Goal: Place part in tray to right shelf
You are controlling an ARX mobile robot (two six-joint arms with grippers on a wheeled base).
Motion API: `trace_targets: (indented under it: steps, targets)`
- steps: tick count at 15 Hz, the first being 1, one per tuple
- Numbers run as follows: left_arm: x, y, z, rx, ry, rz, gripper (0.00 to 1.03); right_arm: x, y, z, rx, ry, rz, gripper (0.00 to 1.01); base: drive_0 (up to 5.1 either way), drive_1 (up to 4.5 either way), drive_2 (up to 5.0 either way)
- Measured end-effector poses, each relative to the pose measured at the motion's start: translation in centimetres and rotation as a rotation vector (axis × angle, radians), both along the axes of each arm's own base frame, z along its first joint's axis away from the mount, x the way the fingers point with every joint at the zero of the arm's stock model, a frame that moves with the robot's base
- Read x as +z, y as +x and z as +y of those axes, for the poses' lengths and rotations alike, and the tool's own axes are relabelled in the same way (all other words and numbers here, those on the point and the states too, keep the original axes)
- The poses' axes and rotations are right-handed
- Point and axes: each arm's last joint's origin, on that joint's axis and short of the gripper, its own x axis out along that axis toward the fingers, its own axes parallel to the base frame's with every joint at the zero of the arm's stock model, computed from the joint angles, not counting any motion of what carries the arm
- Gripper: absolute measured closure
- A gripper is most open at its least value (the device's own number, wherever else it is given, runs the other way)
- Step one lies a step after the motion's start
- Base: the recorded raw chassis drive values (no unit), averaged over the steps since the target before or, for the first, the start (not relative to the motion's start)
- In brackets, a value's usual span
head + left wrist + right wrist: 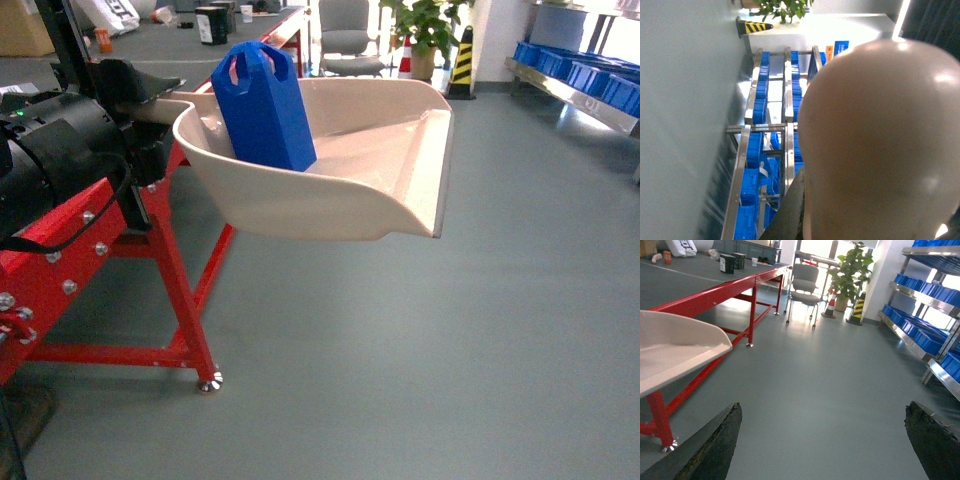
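The cream-beige tray [330, 205] hangs in the air above the floor, its flat lip pointing right. The blue part [262, 110] stands upright inside it against the back wall. My left gripper [150, 108] is shut on the tray's handle at the left. The left wrist view is mostly filled by the tray's rounded back [880, 140], with one dark finger [790, 215] pressed against it. My right gripper [822, 407] is open over bare floor with nothing between its fingers, and the tray's edge [675, 347] lies to its left. The right shelf [580, 95] [912, 337] stands far off to the right.
A red-framed table [160, 250] stands just left of and behind the tray. Blue crates [600, 85] fill the shelf rows [755, 105]. An office chair [805, 282], a potted plant [850, 265] and a yellow-black cone [858, 302] stand at the back. Grey floor [450, 350] lies between tray and shelf.
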Motion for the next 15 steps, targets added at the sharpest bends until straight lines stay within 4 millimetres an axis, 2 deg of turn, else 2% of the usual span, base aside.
trace_targets:
  steps: [4,15]
  targets:
    - [-0.01,-0.02,-0.06,-0.001,0.0,0.001,0.88,0.05,-0.01,0.01,0.003,0.001,-0.005,0.03,0.0,0.0,0.0]
    - [-0.03,0.0,-0.01,0.0,0.001,0.003,0.88,0.04,-0.01,0.0,0.0,0.0,-0.004,0.03,5.0,-2.49,-2.5]
